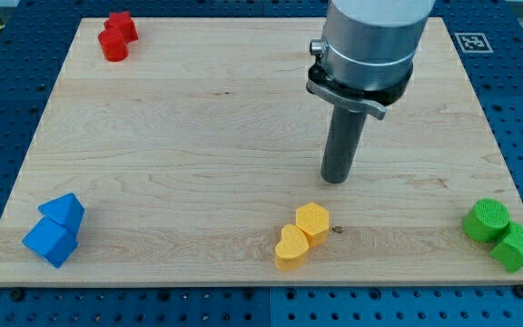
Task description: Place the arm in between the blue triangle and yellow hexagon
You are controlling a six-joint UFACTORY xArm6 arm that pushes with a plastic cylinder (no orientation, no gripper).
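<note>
Camera view — my tip [337, 178] above yellow hexagon [313, 221]

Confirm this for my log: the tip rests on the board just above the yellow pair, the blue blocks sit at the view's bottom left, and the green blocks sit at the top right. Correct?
Not quite. The camera view shows the green blocks at the view's bottom right, not the top right. The rest holds: my tip is on the board just above the yellow pair, and the blue blocks are at bottom left.

The arm [370, 41] is cut off by the view's top; the green star block [520, 247] nears the right edge.
</note>
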